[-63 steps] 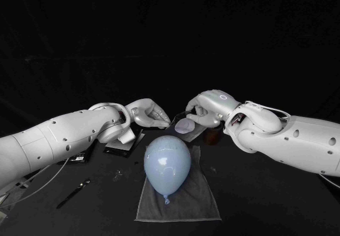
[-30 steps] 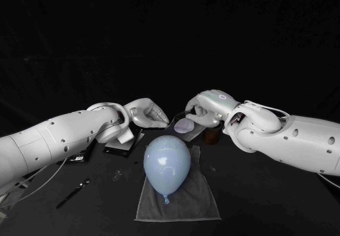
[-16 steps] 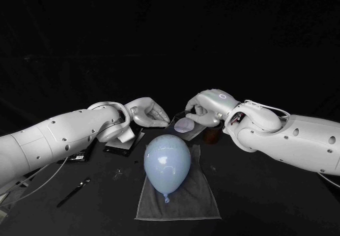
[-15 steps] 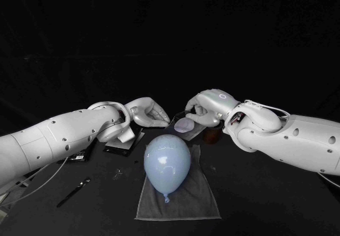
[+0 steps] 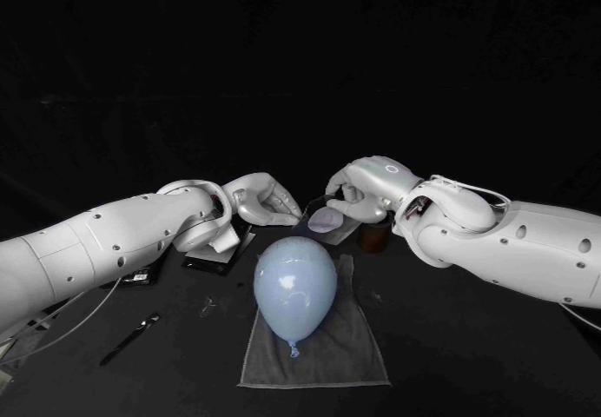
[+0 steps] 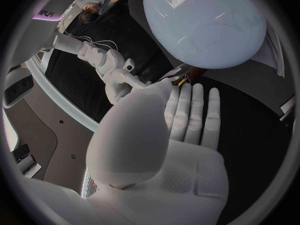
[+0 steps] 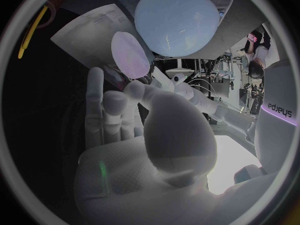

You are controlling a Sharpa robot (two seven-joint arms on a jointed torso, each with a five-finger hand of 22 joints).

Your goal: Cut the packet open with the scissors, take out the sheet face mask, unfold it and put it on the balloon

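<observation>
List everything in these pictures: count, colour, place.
balloon: one, pale blue, lying on the towel, centre.
towel: one, grey, under the balloon.
sheet face mask: one, pale lilac, folded, held up beyond the balloon.
packet: one, silvery, lying left of the balloon's far end.
slim black object: one, near left; kind unclear.
brown object: one, below the right arm; kind unclear.
left hand: one, silver, pinching the edge of the dark, see-through film around the mask.
right hand: one, silver, pinching the mask.
</observation>
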